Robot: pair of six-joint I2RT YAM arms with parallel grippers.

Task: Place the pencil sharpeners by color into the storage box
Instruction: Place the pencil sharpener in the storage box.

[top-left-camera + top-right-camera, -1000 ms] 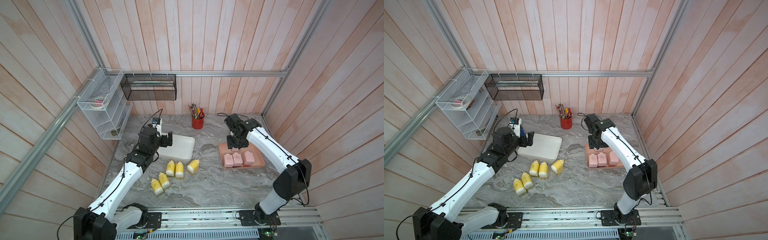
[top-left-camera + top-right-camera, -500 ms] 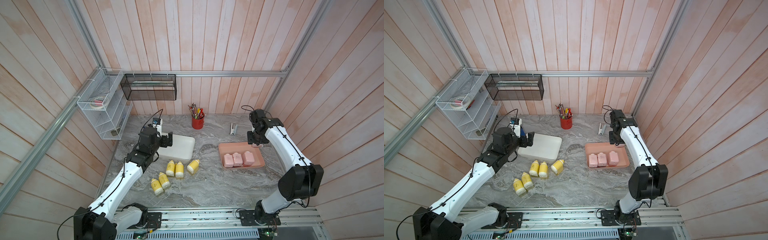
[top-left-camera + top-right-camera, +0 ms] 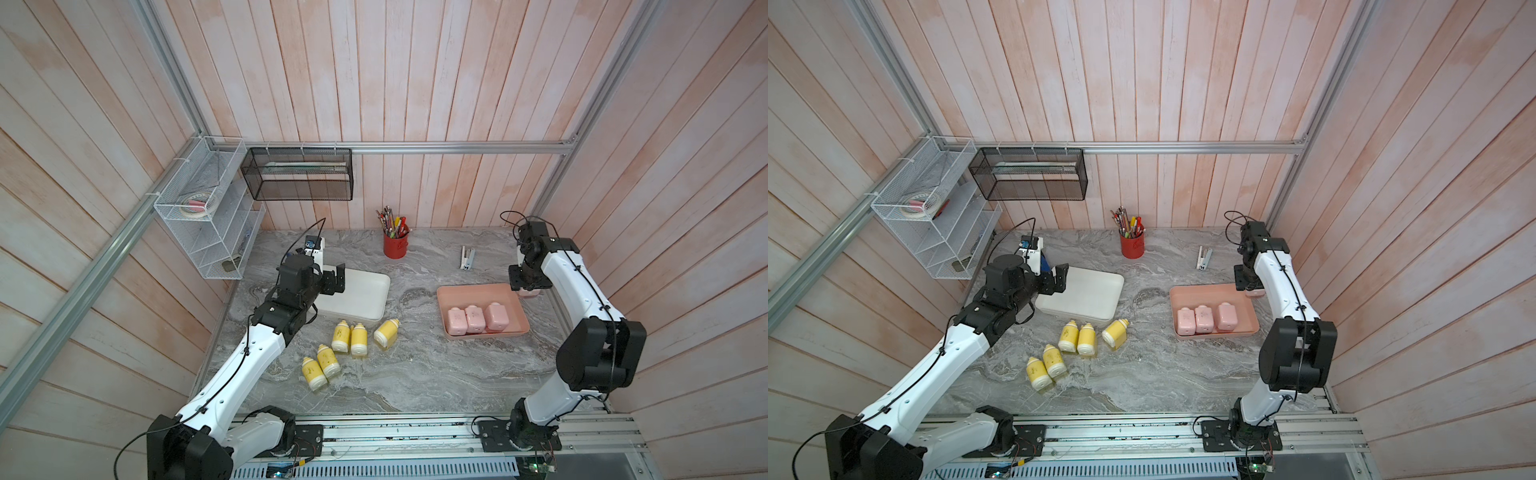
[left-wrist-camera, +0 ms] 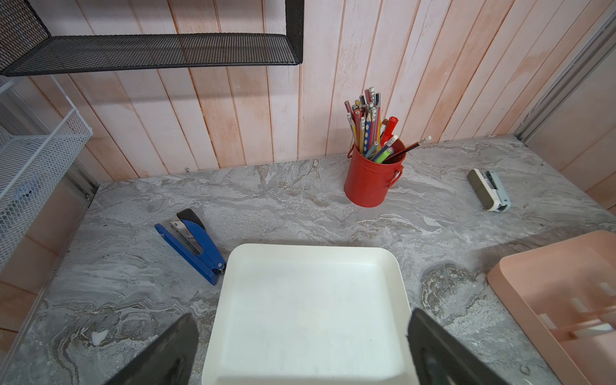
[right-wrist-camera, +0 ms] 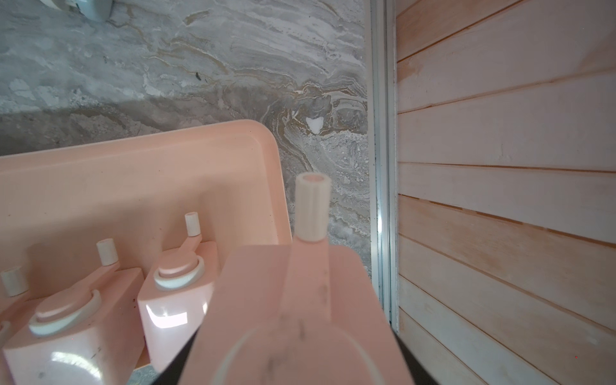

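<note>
While the left pincer (image 4: 300,346) hangs wide apart over the white tray (image 4: 310,248), the right pincer (image 3: 527,286) is clamped on a pink sharpener (image 5: 293,300) beside the pink tray (image 5: 133,143)

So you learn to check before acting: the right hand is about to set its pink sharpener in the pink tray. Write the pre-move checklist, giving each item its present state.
1. Right hand grips the held pink sharpener: ok.
2. Held pink sharpener is over the pink tray: not ok; it appears to hang just off the far right corner.
3. Free floor behind the three pink sharpeners in the tray: ok.
4. No yellow in the pink tray: ok; all five yellow sharpeners lie on the table.
5. Left hand is out of the way: ok; it is open over the white tray.
6. Clearance above the tray rim: ok.
</note>
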